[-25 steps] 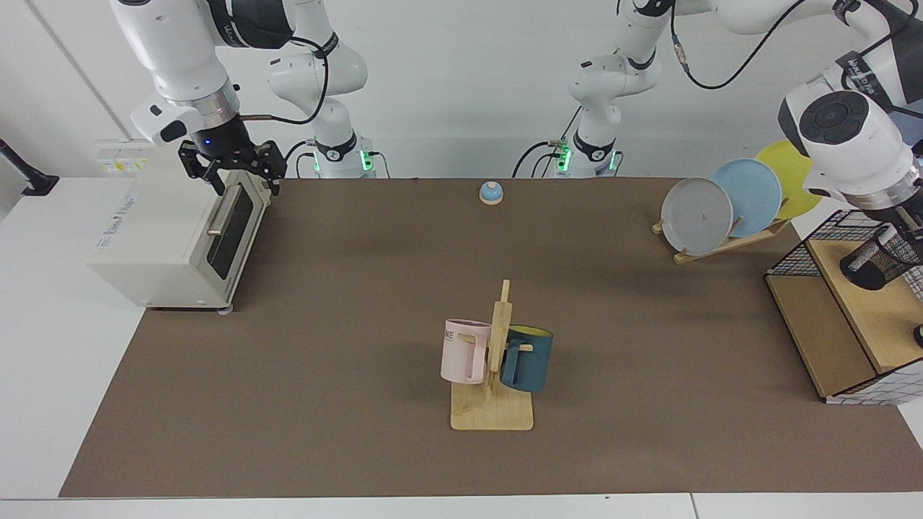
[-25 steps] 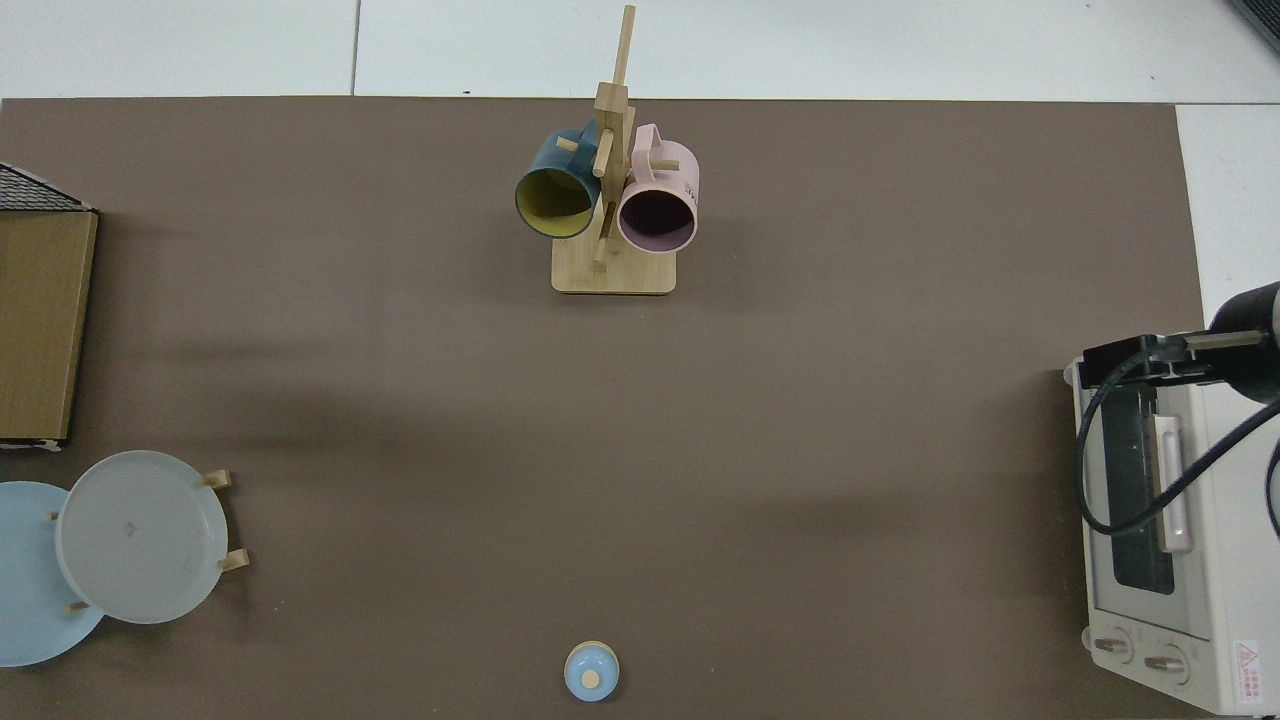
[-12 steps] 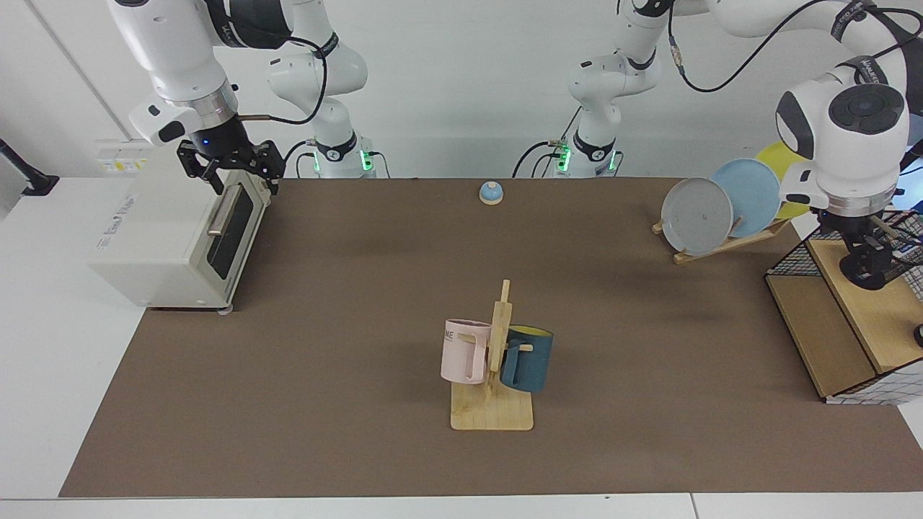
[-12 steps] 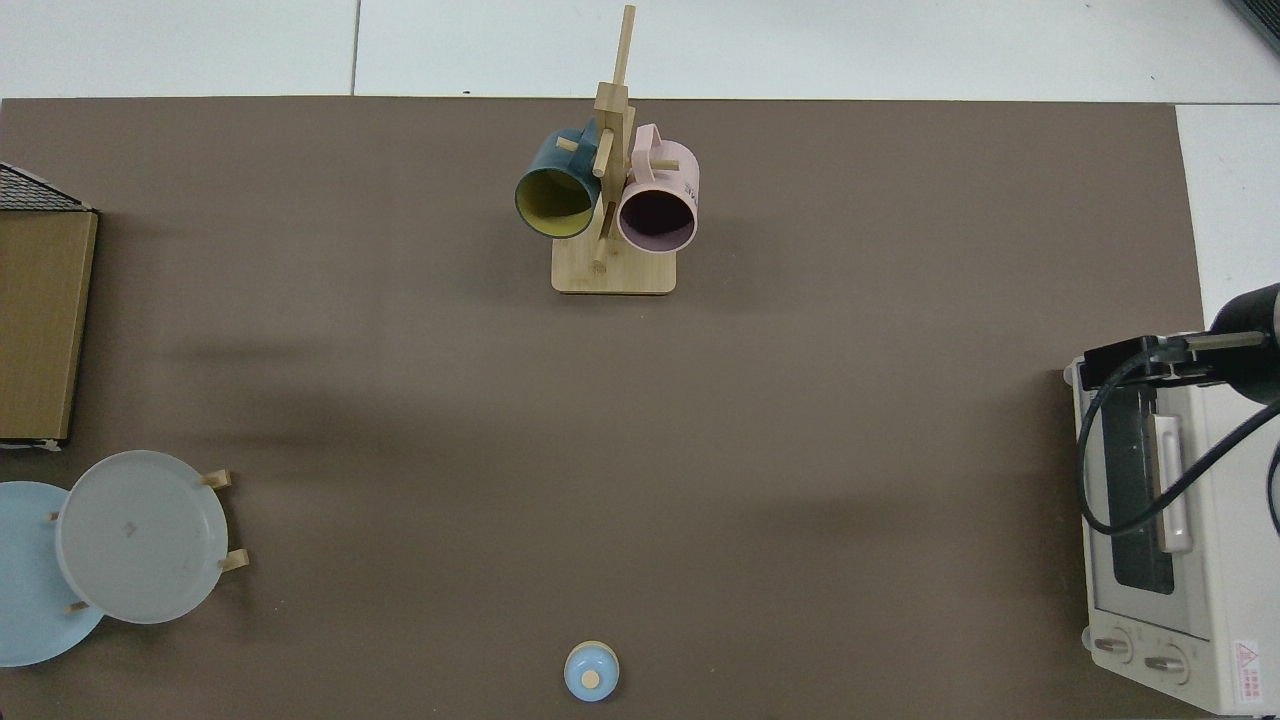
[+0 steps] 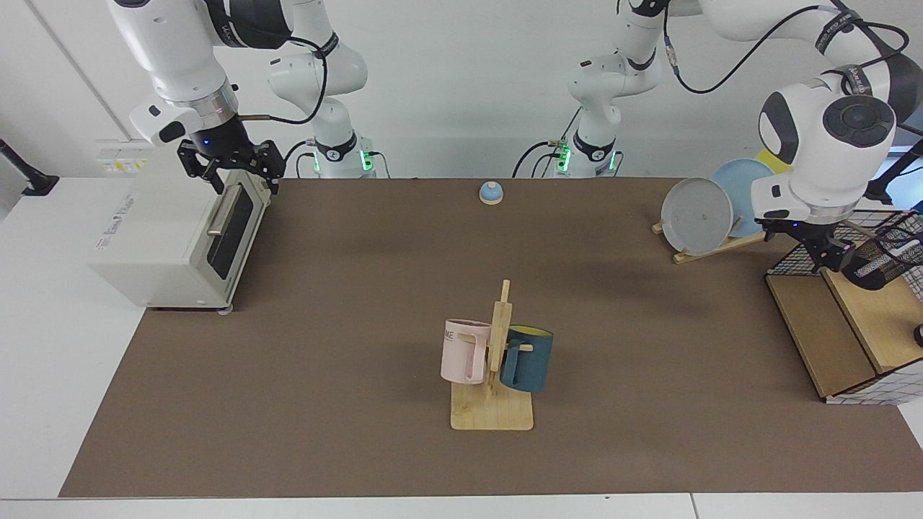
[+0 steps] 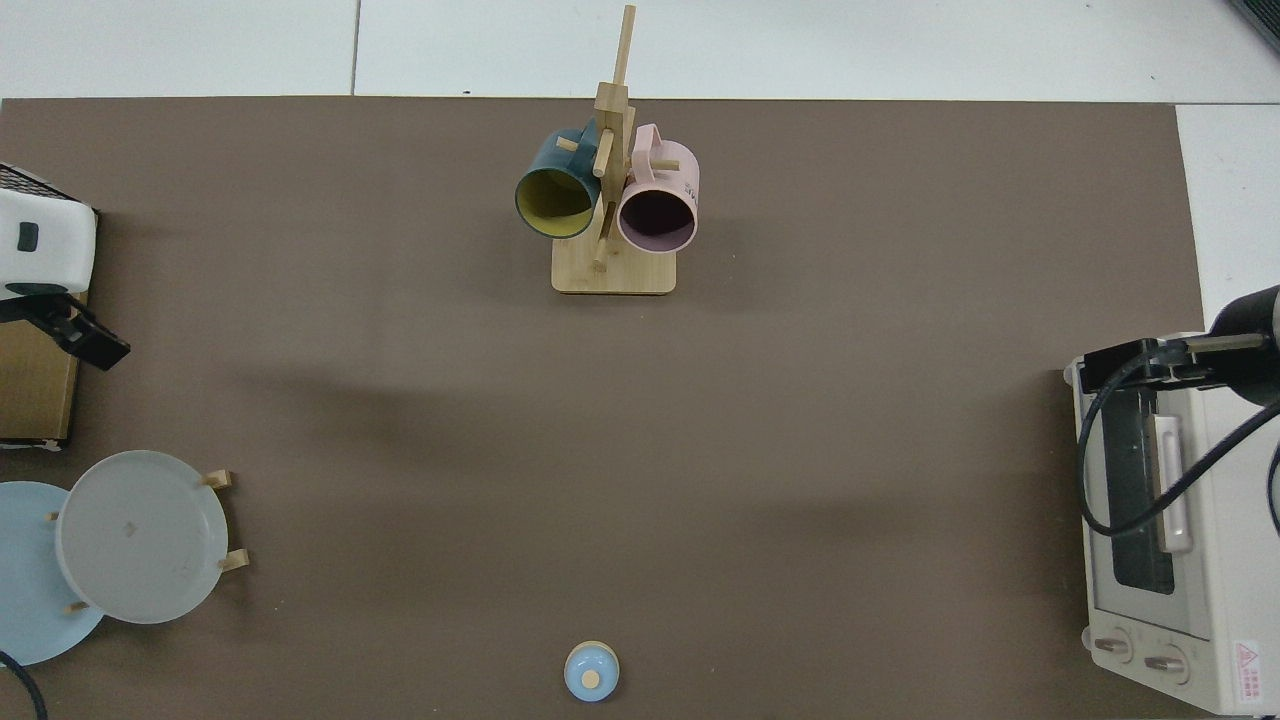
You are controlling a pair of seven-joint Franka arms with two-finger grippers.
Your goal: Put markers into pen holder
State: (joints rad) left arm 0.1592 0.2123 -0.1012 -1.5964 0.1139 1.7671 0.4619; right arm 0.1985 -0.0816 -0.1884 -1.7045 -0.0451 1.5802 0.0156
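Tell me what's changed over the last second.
The left gripper has swung from the view's right edge toward the table, beside the pen holder in the basket; its arm now shows in the top view. The right gripper stays over the toaster oven. The mugs, plates and bell haven't moved.

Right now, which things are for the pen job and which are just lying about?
For the job: pen holder, left jaws beside it; I can't spot a marker.
Just lying about: toaster with right jaws waiting above, mugs on rack, plates, bell, basket.
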